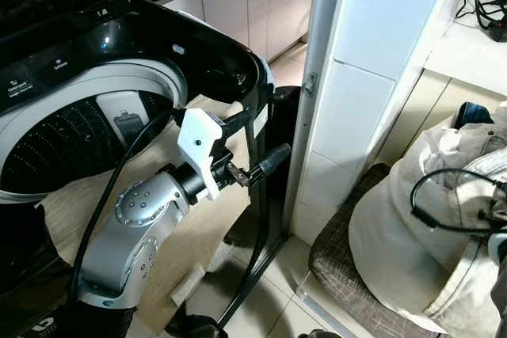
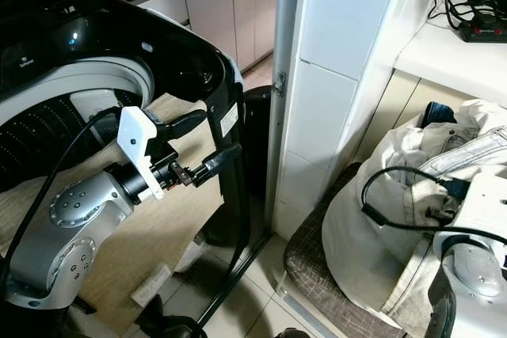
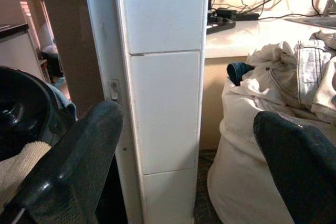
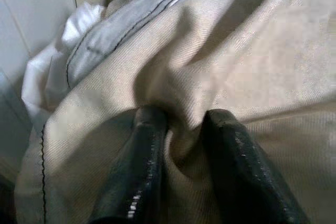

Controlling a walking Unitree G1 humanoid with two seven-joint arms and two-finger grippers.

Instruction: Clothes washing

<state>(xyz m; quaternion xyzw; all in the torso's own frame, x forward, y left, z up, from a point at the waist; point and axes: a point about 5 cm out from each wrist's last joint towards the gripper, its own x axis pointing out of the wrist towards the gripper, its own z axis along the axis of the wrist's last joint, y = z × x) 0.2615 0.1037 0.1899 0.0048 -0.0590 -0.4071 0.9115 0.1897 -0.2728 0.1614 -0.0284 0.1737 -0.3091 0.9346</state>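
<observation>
White tiled pillar [image 1: 360, 77], pale floor tiles [image 1: 273, 306], cream cabinets [image 1: 253, 5], white counter [image 2: 455, 57] with cables [image 2: 467, 5].

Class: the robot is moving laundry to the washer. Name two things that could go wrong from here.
The right gripper pinches only a small fold of the beige twill garment, so it might slip out when lifted. The pile of pale clothes is tangled together; other pieces could drag along.

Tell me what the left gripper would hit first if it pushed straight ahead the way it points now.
Most likely the white tiled pillar: it stands dead ahead between the open left gripper fingers. Depth is unclear; the clothes pile lies off to one side.
</observation>
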